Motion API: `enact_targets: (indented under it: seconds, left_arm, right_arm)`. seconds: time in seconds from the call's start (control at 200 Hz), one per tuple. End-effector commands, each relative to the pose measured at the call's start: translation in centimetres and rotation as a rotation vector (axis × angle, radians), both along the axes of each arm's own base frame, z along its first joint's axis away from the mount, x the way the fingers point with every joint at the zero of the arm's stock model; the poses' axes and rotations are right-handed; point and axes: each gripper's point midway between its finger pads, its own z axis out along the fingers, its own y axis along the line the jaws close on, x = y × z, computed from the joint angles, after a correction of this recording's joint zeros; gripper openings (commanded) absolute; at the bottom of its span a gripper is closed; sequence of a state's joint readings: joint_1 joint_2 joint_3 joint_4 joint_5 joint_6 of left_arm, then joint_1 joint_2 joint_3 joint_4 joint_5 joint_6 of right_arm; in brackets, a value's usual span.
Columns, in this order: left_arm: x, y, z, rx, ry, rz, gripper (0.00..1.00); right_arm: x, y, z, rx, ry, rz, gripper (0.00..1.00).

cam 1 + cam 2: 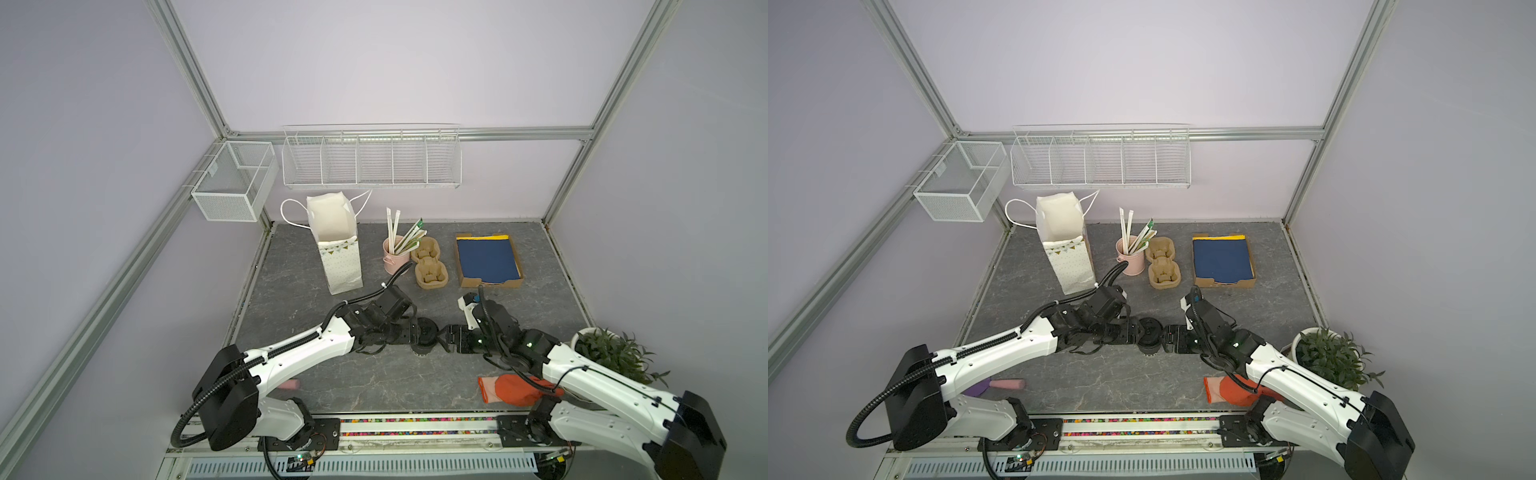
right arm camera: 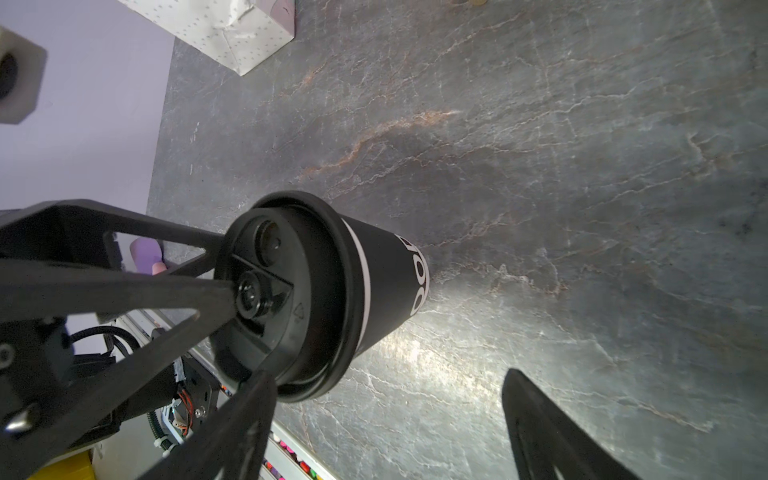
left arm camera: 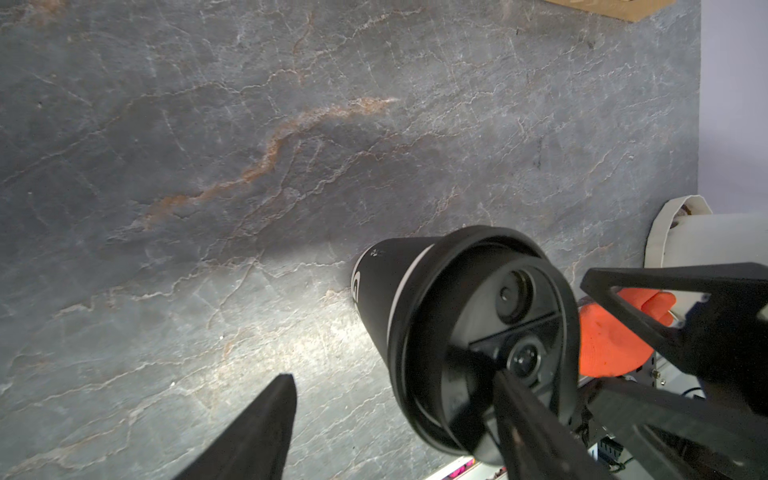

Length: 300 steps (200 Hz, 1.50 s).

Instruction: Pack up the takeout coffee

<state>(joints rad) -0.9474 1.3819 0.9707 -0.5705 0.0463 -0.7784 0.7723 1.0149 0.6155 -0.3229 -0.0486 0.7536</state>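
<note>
I see the takeout coffee (image 1: 424, 332) upright and lidded, just below frame centre. The left gripper (image 1: 409, 333) and right gripper (image 1: 445, 335) flank it, fingers spread, neither clamping.

Lilac walls (image 1: 415, 62), aluminium frame posts (image 1: 189, 66), white wire baskets (image 1: 371, 160), grey, perhaps stone, tabletop (image 1: 374, 382).

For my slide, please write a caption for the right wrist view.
Black takeout coffee cup, lid on, upright on the grey marbled table, in front of the open right tool.

Partial white letters on cup (image 2: 386, 282)
</note>
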Motion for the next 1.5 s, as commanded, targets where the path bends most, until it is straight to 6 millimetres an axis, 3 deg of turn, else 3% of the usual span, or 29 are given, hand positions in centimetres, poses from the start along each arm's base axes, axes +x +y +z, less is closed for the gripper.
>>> enact_targets:
  seconds: [0.0, 0.515, 0.78, 0.93, 1.04, 1.249, 1.494]
  left_arm:
    - [-1.6, 2.2, -3.4, 0.114, 0.078, 0.006, 0.75]
    - [-2.3, 2.7, -5.0, 0.124, 0.107, 0.009, 0.75]
    - [-2.8, 3.0, -6.2, 0.122, 0.132, 0.012, 0.75]
    - [-3.1, 3.1, -6.6, 0.115, 0.139, 0.016, 0.75]
    - [-3.1, 3.2, -6.6, 0.115, 0.139, 0.014, 0.75]
    - [-2.5, 2.6, -5.3, 0.104, 0.113, 0.002, 0.75]
    - [-0.8, 1.4, -2.0, 0.101, 0.044, -0.014, 0.79]
  right_arm:
    - [0.3, -0.5, -0.4, 0.040, 0.015, -0.070, 0.87]
    - [0.4, -0.1, -2.1, 0.094, 0.048, -0.108, 0.86]
    - [-0.2, -1.8, -5.9, -0.030, 0.141, -0.170, 0.85]
    - [-0.4, -2.8, -6.9, -0.066, 0.156, -0.204, 0.83]
    - [-0.3, -3.0, -5.4, -0.076, 0.125, -0.196, 0.83]
    - [1.0, -1.6, 0.6, -0.083, 0.008, -0.077, 0.85]
    - [1.8, 0.3, 2.7, -0.088, -0.019, 0.019, 0.86]
